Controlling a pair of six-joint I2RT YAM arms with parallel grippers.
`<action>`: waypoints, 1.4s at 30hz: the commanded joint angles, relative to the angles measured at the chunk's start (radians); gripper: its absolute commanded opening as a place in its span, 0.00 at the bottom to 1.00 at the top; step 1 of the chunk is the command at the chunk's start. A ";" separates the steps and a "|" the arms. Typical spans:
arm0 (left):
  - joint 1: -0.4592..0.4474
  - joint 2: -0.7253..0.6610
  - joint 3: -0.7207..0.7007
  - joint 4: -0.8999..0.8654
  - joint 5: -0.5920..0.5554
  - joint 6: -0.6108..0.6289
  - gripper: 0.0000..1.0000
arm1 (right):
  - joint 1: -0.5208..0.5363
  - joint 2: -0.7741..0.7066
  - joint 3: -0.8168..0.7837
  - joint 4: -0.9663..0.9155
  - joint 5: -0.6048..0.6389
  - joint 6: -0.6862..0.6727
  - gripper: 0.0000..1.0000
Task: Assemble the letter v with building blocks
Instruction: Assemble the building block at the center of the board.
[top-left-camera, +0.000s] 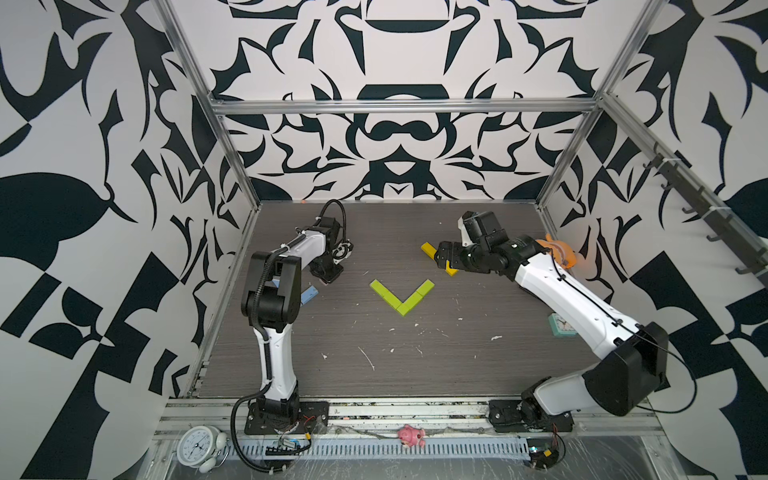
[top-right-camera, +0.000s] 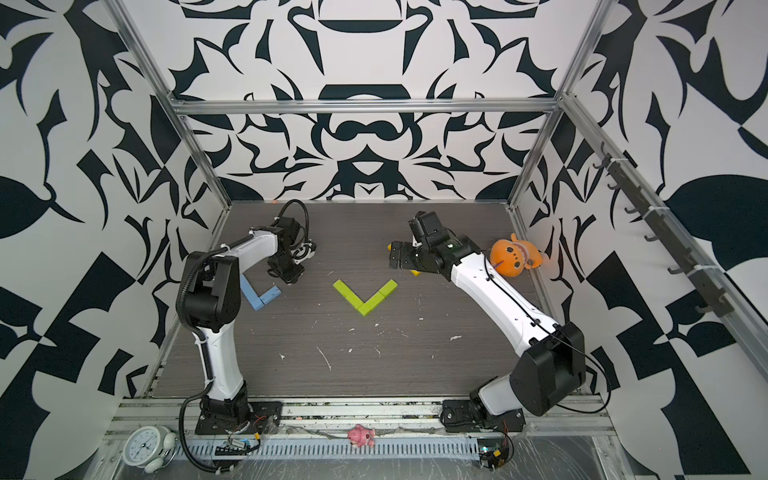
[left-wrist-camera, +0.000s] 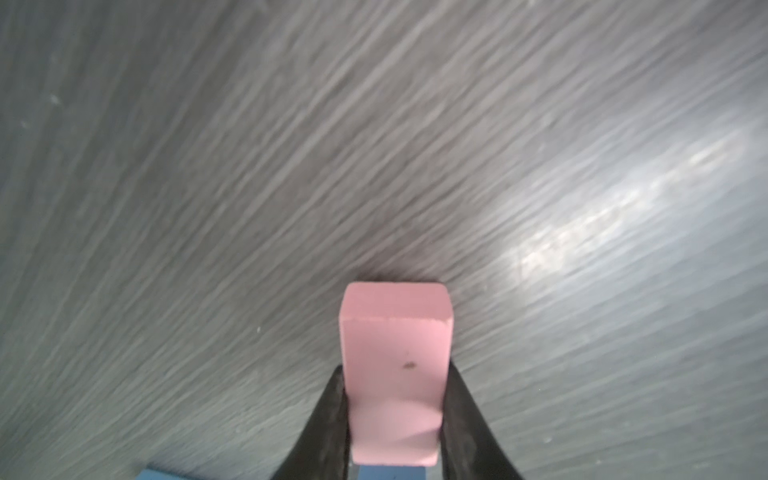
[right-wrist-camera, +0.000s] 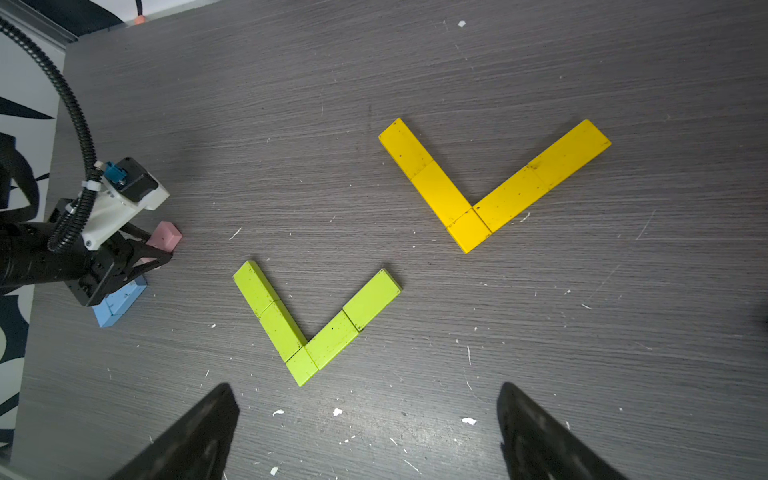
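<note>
Here the left hand (left-wrist-camera: 395, 372) pinches a pink block (left-wrist-camera: 395, 328), plain only in wrist views; right hand (right-wrist-camera: 365, 388) spread.

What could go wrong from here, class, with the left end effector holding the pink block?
1. The left end effector pinches only one end of the pink block, so it might pivot or slip on placement.
2. The light blue blocks lie right beside it; a careless set-down could knock them out of line.
3. The open right end effector hangs above the yellow V; dropping lower might scatter it.
</note>
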 joint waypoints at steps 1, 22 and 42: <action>-0.001 -0.013 -0.053 -0.045 -0.023 0.047 0.25 | 0.022 0.000 0.044 0.005 0.002 0.011 0.99; 0.030 -0.050 -0.107 -0.024 0.008 0.103 0.27 | 0.074 0.029 0.073 0.006 0.019 0.026 0.99; 0.060 -0.050 -0.111 -0.023 0.037 0.141 0.31 | 0.089 0.052 0.106 -0.012 0.028 0.024 0.99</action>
